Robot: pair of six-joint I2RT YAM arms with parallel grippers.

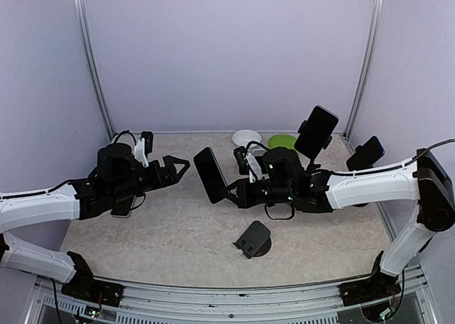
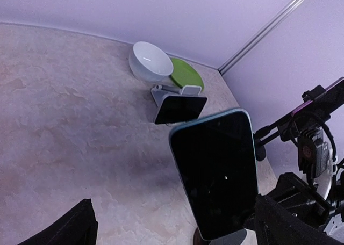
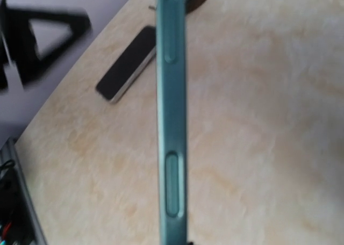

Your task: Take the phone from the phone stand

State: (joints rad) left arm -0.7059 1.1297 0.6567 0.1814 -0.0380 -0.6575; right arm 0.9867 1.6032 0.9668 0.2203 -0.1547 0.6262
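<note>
A dark-screened phone with a teal edge [image 1: 210,175] is held in the air above the table, tilted, apart from its stand. My right gripper [image 1: 231,190] is shut on its lower end. The black phone stand [image 1: 253,240] sits on the table below and nearer, with nothing on it. In the right wrist view the phone's teal side [image 3: 171,121] runs up the middle. In the left wrist view the phone's screen [image 2: 215,175] faces the camera. My left gripper [image 1: 178,169] is open and holds nothing, just left of the phone, with its fingers [image 2: 78,229] wide apart.
A white bowl [image 1: 246,136] and a green plate [image 1: 283,141] stand at the back. Two more phones on raised holders [image 1: 317,131] [image 1: 365,153] are at the back right. A small phone leans on a grey stand [image 2: 180,108]. Another phone lies flat [image 3: 126,65].
</note>
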